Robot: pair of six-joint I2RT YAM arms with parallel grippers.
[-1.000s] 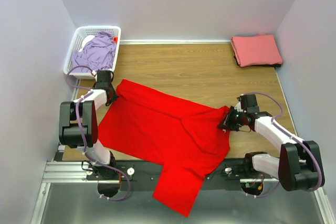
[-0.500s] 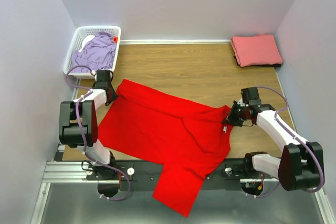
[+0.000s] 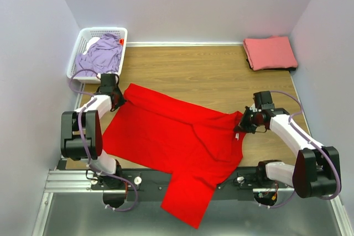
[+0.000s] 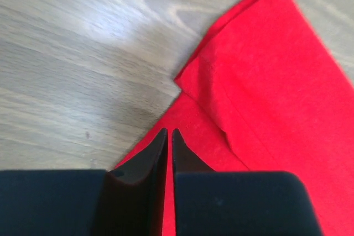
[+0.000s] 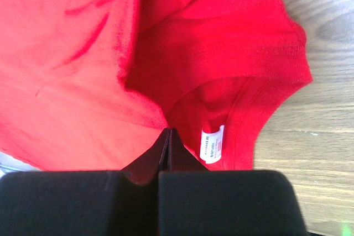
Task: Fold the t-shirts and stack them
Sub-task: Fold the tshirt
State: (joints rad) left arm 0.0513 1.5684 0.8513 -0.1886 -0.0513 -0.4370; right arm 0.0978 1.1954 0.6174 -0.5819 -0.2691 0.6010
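Note:
The bright red t-shirt (image 3: 171,136) lies spread across the table, and its lower part hangs over the near edge. My left gripper (image 3: 118,99) sits at its far left corner. In the left wrist view that gripper (image 4: 168,131) has its jaws drawn to a thin slit over the shirt's edge (image 4: 265,81), with red cloth showing in the slit. My right gripper (image 3: 241,126) is at the collar. There it (image 5: 168,131) is shut on a fold of red cloth (image 5: 72,53) beside the white neck tag (image 5: 212,143). A salmon-pink t-shirt (image 3: 270,52) lies folded at the far right.
A white lattice basket (image 3: 105,29) stands at the far left corner with the lavender t-shirt (image 3: 102,53) heaped inside. Grey walls close in the table on three sides. Bare wood shows between the red shirt and the back wall.
My right gripper has shifted a little to the right and away, staying at the collar. My left gripper's jaws have narrowed at the shirt's corner. The shirt lies much as before.

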